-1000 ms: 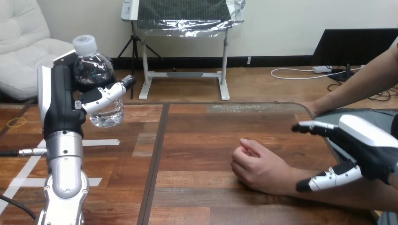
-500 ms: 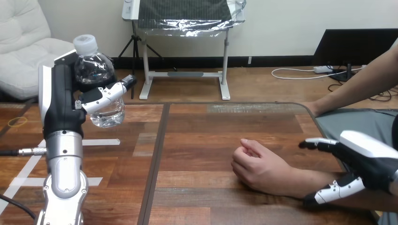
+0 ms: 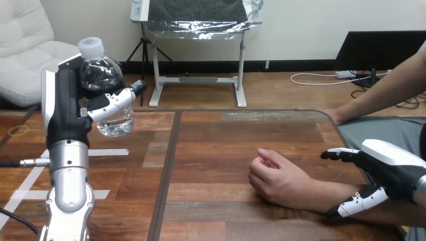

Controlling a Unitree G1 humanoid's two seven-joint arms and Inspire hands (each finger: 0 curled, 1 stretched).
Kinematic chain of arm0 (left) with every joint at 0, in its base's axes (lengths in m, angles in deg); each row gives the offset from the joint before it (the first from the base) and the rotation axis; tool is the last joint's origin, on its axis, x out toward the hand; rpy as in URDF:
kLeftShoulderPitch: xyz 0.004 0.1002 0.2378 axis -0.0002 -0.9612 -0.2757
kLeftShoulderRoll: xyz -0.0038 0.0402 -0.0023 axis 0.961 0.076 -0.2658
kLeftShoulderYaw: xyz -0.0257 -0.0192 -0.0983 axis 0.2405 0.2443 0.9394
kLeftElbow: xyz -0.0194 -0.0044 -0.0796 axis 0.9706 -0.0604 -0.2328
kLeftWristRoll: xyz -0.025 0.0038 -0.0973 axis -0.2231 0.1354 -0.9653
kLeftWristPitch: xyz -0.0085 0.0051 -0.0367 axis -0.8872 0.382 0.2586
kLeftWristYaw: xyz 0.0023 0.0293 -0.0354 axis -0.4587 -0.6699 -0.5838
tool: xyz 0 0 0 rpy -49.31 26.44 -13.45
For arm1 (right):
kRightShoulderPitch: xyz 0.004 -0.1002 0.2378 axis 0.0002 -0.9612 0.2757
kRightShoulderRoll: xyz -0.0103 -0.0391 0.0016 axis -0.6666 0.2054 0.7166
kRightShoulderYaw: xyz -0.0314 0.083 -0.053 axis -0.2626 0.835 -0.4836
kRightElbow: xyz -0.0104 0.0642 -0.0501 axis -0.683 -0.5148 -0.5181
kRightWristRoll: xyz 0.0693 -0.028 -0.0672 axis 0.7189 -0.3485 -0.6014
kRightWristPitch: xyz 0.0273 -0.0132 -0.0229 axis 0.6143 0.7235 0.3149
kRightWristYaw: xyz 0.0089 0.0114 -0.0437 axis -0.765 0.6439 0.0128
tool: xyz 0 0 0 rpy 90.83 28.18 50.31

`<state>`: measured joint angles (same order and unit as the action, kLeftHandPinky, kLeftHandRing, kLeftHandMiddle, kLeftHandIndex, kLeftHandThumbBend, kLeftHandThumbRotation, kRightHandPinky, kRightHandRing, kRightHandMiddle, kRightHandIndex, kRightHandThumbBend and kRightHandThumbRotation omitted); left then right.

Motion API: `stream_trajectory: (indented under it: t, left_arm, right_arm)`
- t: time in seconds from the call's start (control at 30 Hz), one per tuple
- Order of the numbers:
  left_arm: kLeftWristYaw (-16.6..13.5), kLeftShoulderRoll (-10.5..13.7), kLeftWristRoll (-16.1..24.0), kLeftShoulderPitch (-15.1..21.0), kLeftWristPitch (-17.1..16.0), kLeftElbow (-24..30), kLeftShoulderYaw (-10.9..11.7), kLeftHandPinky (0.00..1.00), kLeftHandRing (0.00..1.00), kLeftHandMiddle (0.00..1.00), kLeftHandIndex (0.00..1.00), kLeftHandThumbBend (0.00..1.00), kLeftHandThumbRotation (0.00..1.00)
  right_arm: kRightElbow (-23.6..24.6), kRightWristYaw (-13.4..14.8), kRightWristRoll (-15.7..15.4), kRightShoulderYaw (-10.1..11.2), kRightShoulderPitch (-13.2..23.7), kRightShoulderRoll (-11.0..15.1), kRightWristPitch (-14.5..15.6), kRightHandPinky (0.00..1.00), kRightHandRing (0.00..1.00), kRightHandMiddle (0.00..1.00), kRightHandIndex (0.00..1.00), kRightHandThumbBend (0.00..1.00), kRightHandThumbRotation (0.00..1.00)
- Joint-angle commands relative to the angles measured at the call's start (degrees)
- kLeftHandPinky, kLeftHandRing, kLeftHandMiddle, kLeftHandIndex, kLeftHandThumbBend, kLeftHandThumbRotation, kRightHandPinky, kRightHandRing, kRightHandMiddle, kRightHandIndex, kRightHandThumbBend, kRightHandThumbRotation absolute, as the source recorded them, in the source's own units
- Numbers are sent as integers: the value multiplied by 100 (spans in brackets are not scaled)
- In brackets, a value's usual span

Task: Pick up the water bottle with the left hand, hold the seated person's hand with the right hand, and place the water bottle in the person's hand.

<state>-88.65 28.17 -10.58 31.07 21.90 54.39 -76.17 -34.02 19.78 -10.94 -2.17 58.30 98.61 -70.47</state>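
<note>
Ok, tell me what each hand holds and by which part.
The left hand grips the water bottle round its body, cap up. The right hand is open by the person's forearm, holding nothing.

The water bottle at the left is clear, with a white cap. The left hand is black with a white shell, its fingers banded black and white, on a silver forearm. The right hand at the near right has the same black body, white shell and black-and-white fingers. The table is planked wood in mixed reddish browns with a dark seam; white tape strips cross its left part, and a yellow ring lies at the far left.
</note>
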Motion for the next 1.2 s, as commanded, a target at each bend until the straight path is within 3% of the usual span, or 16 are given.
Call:
stream_trajectory:
  t: [0.0,0.23,0.53,0.67,1.17]
  left_arm:
    - [18,-22,-34,245,-175,221,83,30,36,40,42,67,0]
    - [22,-22,-46,259,-204,199,94,29,35,40,41,67,0]
    - [31,-1,-43,272,-244,144,104,29,35,40,41,67,0]
    - [29,8,-32,278,-273,126,105,29,35,40,41,67,0]
    - [109,-17,-133,278,-261,171,138,29,35,40,41,67,0]
  right_arm:
    - [-282,7,-61,-204,251,13,29,76,90,91,90,100,41]
    - [-448,42,-113,-363,318,-17,37,75,89,91,90,100,44]
    - [-446,-28,-157,-533,347,-125,311,72,89,91,91,100,39]
    - [-415,-123,-177,-606,363,-166,583,72,89,91,91,100,38]
    - [-527,-72,-175,-863,409,-312,783,68,86,89,89,100,36]
